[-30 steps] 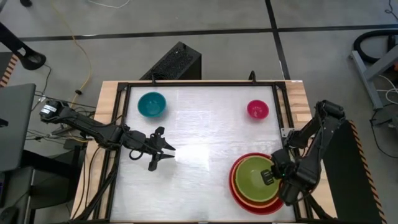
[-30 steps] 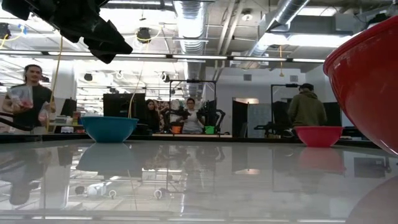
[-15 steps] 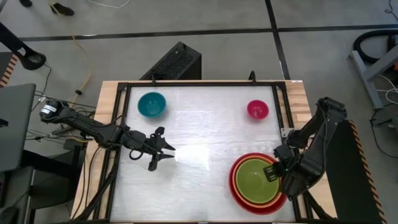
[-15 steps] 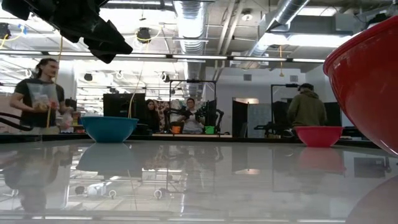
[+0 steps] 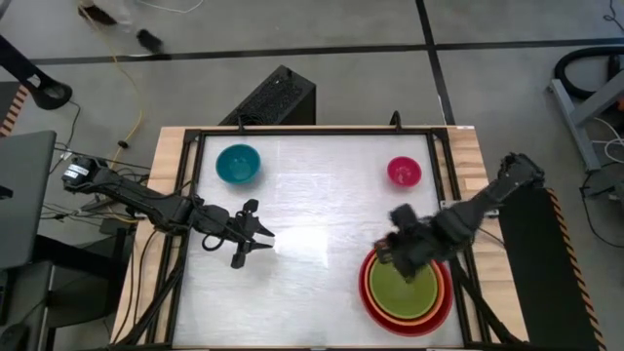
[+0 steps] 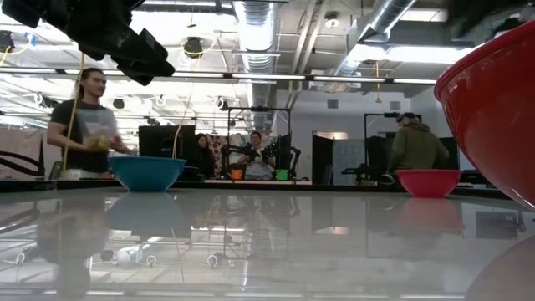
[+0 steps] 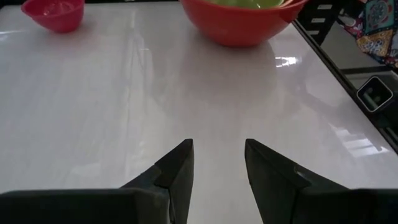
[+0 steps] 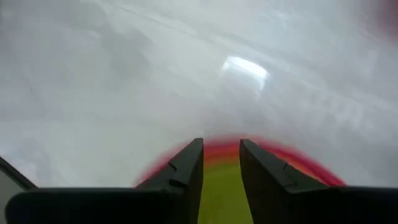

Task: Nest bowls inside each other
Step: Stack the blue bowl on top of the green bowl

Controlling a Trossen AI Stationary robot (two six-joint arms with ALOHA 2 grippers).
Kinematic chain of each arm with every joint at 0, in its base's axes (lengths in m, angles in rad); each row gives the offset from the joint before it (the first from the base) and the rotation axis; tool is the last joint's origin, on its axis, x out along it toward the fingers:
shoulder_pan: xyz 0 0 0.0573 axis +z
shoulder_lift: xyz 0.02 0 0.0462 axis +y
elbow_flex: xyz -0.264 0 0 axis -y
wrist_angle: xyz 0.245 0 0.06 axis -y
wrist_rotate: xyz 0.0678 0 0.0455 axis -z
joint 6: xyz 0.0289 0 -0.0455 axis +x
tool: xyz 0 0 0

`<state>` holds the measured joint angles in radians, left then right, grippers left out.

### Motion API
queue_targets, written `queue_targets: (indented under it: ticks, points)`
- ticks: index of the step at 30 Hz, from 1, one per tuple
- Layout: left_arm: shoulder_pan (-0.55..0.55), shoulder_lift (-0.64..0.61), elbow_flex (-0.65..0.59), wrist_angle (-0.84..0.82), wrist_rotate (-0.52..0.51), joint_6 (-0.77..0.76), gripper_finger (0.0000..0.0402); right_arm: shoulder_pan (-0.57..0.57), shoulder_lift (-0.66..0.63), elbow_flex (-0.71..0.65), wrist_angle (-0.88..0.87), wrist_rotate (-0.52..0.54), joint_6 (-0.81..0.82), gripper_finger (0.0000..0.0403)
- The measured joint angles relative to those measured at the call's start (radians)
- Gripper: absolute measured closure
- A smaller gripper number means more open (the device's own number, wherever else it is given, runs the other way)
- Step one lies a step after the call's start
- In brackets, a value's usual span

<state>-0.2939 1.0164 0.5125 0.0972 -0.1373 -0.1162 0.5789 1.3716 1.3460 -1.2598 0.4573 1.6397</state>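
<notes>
A red bowl [image 5: 368, 292] sits on the table at the near right, with an orange bowl [image 5: 441, 292] nested in it and a lime green bowl [image 5: 406, 292] in that. A teal bowl [image 5: 238, 164] stands on its base at the far left, a pink bowl [image 5: 404, 173] at the far right. My right gripper [image 5: 395, 252] hovers open above the stack's far-left rim, its fingers pointing down, with nothing between them [image 8: 221, 158]. My left gripper [image 5: 265, 235] is open and holds nothing, above the table's left half [image 7: 217, 162].
A black frame [image 5: 312, 130] runs round the white tabletop. Bare tabletop lies between the bowls in the middle. In the low view the red bowl [image 6: 493, 109] looms at the near right, and people stand in the room beyond the table.
My right gripper has swung from the green bowl's right rim across the stack toward the table's left, rising as it went, fastest in the last half second. The green bowl stays nested in the orange one.
</notes>
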Motion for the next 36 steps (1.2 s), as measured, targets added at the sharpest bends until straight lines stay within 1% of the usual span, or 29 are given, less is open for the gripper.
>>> queue_targets:
  ticks: [6,11,16,19,23,25,27,28,31,34,36]
  points:
    - [0.000,0.000,0.000,-0.008,-0.003,-0.001,0.0269,-0.237,0.096,0.000,0.317,-0.001,-0.347,0.0278]
    - [0.000,0.000,0.000,-0.057,-0.003,0.012,0.0269,-0.386,0.192,0.000,0.605,-0.012,-0.568,0.0278]
    - [0.000,-0.002,0.001,-0.132,-0.066,0.015,0.0269,-0.494,0.292,0.000,0.885,-0.066,-0.737,0.0278]
    - [0.001,-0.002,0.001,-0.188,-0.131,0.013,0.0269,-0.551,0.352,0.000,1.025,-0.106,-0.793,0.0278]
    - [0.018,-0.046,0.001,-0.340,-0.266,-0.019,0.0269,-0.598,0.405,-0.001,1.101,-0.145,-0.887,0.0278]
    - [0.052,-0.088,0.001,-0.420,-0.331,-0.014,0.0269,-0.602,0.405,-0.001,1.080,-0.150,-0.929,0.0278]
    - [0.114,-0.138,0.012,-0.455,-0.351,0.031,0.0269,-0.602,0.390,0.000,1.043,-0.149,-0.968,0.0278]
    - [0.157,-0.160,0.033,-0.471,-0.335,0.055,0.0269,-0.600,0.380,-0.001,1.008,-0.148,-0.990,0.0278]
    - [0.319,-0.195,0.122,-0.570,-0.193,0.133,0.0269,-0.599,0.348,-0.001,0.967,-0.148,-1.014,0.0278]
    - [0.519,-0.164,0.237,-0.702,-0.076,0.218,0.0269,-0.600,0.321,0.000,0.936,-0.145,-1.058,0.0280]
    - [0.637,-0.115,0.312,-0.781,0.037,0.291,0.0269,-0.600,0.308,-0.001,0.895,-0.145,-1.073,0.0279]
